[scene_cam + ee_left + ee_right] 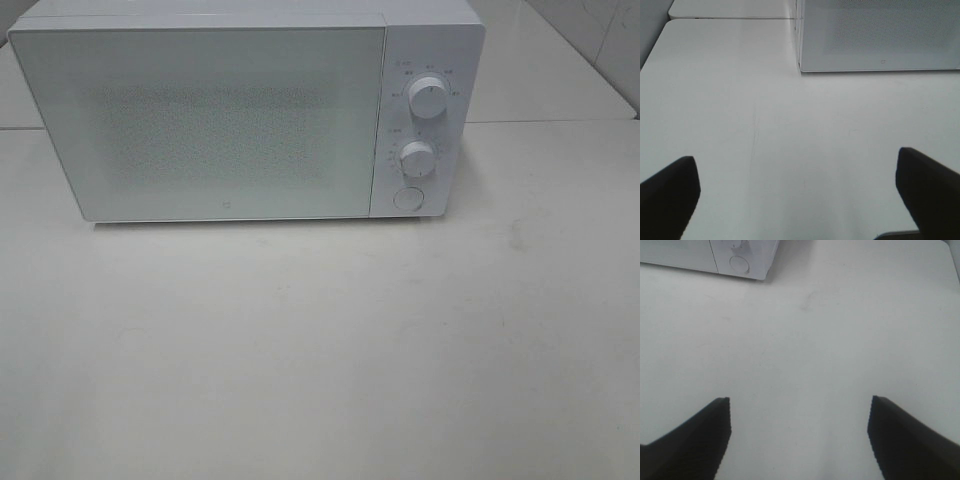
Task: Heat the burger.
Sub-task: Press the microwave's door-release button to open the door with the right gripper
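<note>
Hovering over broad table, left gripper and right gripper face the microwave.

White table, 2nd table butted behind it, pale tiled wall, even light

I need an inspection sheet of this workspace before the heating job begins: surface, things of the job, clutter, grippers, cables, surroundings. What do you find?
Surface: white table, faint scuffs only.
Job's things: burger not seen in any view; microwave at the back of the table, door closed.
Clutter: nothing seen.
Grippers: left gripper open, empty; right gripper open, empty; both over the table.
Cables: nothing seen.
Surroundings: tiled wall behind, on the right.
</note>
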Tool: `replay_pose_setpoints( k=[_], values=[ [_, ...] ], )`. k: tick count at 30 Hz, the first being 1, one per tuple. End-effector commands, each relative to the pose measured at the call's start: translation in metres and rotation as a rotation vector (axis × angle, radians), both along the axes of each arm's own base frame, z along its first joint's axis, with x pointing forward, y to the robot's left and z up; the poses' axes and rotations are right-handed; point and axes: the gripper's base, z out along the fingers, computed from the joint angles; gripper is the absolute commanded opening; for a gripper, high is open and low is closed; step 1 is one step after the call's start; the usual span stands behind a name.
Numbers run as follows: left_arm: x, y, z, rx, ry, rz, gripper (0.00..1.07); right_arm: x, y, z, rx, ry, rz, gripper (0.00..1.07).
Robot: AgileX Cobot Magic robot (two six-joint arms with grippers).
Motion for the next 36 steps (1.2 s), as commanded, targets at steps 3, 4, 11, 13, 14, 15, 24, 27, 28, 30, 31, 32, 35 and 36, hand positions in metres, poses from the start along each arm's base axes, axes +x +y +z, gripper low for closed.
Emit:
replay_pose_setpoints(
  k=[3,4,11,13,14,15,24,27,28,30,31,32,35,36],
  values=[
    [-0.002,0.0,-0.001,-0.005,-0.019,-0.003,1.0,-0.016,-0.004,-0.006,0.011,-0.063,-0.048,0.74],
    [-0.002,0.0,-0.001,-0.005,-0.019,-0.003,1.0,-0.02,-0.005,-0.006,0.015,-0.086,-0.059,0.74],
    [-0.002,0.0,-0.001,-0.005,-0.019,-0.003,1.0,-0.031,-0.006,-0.006,0.024,-0.155,-0.077,0.74],
    [-0.001,0.0,-0.001,-0.005,-0.014,-0.003,1.0,-0.031,-0.006,-0.006,0.022,-0.156,-0.079,0.74],
    [-0.001,0.0,-0.001,-0.005,-0.014,-0.003,1.0,-0.031,-0.006,-0.006,0.022,-0.156,-0.079,0.74],
    [-0.001,0.0,-0.001,-0.005,-0.014,-0.003,1.0,-0.031,-0.006,-0.006,0.022,-0.156,-0.079,0.74],
    [-0.001,0.0,-0.001,-0.005,-0.014,-0.003,1.0,-0.033,-0.006,0.0,0.028,-0.191,-0.078,0.74],
    [-0.001,0.0,-0.001,-0.005,-0.014,-0.003,1.0,-0.032,-0.006,0.01,0.038,-0.256,-0.077,0.74],
    [-0.001,0.0,-0.001,-0.005,-0.014,-0.003,1.0,-0.032,-0.006,0.01,0.038,-0.256,-0.077,0.74],
    [-0.001,0.0,-0.001,-0.005,-0.014,-0.003,1.0,-0.025,-0.005,0.017,0.045,-0.295,-0.075,0.74],
    [-0.001,0.0,-0.001,-0.005,-0.014,-0.003,1.0,-0.025,-0.005,0.017,0.045,-0.295,-0.075,0.74],
    [-0.001,0.0,-0.001,-0.005,-0.014,-0.003,1.0,-0.021,-0.005,0.019,0.046,-0.294,-0.074,0.74],
    [-0.001,0.0,-0.001,-0.005,-0.014,-0.003,1.0,-0.01,-0.003,0.022,0.044,-0.282,-0.072,0.74],
    [-0.001,0.0,-0.001,-0.005,-0.014,-0.003,1.0,-0.001,-0.002,0.024,0.043,-0.274,-0.072,0.74]
  ],
)
